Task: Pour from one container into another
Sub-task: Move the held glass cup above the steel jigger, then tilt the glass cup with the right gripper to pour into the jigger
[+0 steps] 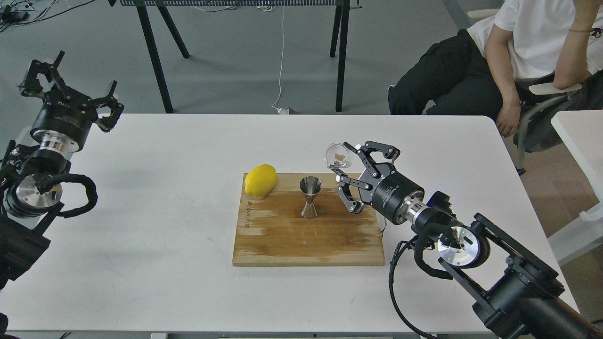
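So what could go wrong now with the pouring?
1. The glass cup, tilted in the right pincer, sits to the right of the jigger, so the contents may land on the wooden board.
2. The jigger's mouth is narrow; a fast tilt may overshoot it.
3. Moving closer, the pincer might knock the jigger over.
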